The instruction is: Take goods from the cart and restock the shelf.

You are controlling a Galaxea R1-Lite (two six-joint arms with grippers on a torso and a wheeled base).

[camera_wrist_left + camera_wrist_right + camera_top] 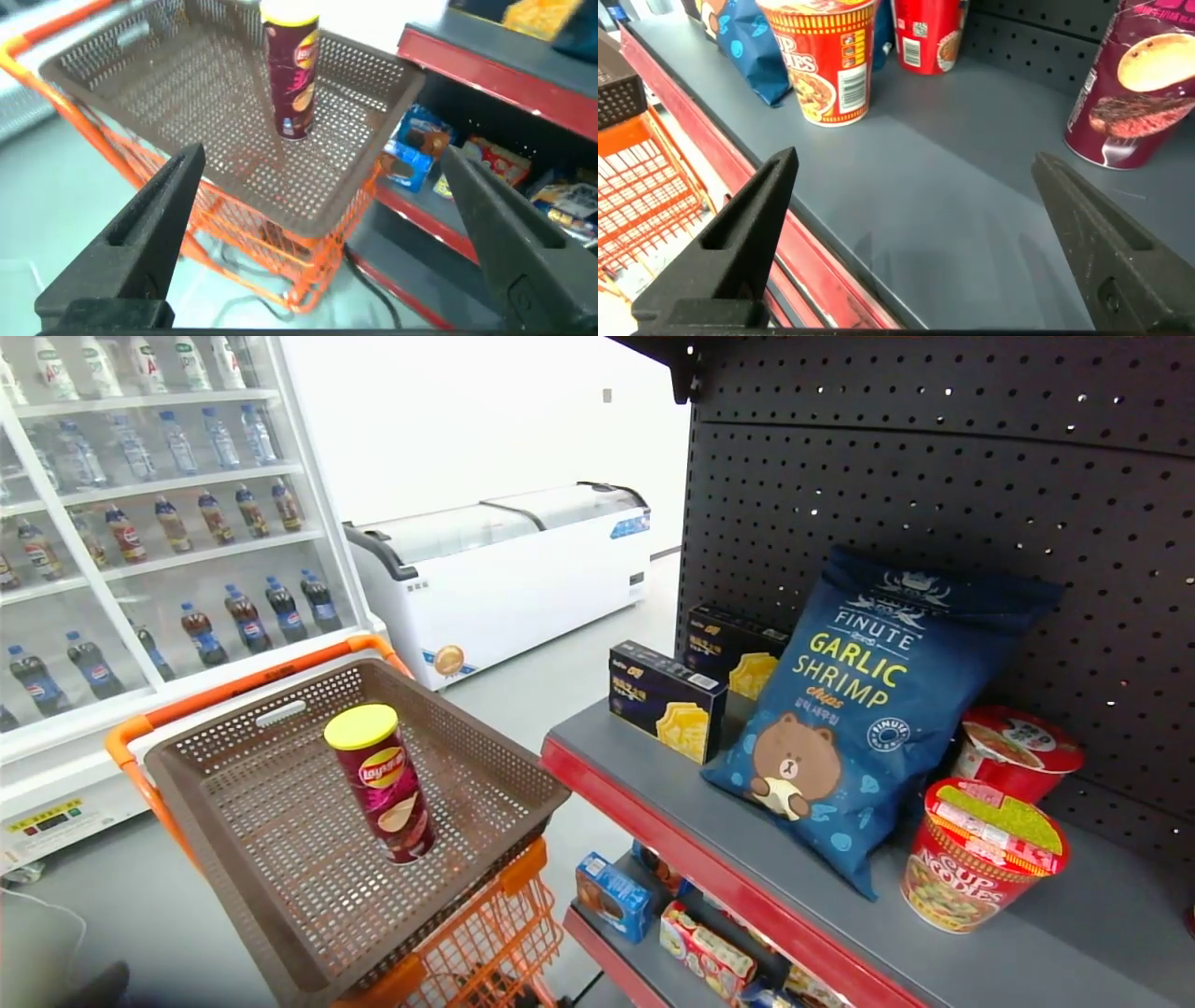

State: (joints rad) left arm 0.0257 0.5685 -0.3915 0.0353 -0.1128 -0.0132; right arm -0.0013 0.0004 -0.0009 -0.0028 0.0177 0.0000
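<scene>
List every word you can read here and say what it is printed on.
"FINUTE": top of the blue snack bag.
"GARLIC SHRIMP chips": middle of the same bag.
"Lay's": chip can standing in the basket.
"CUP NOODLES": front noodle cup on the shelf.
Too small or blurred to read: black boxes, bottles behind glass, lower-shelf packs, rear noodle cup.

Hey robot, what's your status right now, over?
Both open, empty: left gripper facing cart basket, right gripper above shelf. Chips can upright in basket, ungripped. Nothing blocking it.
</scene>
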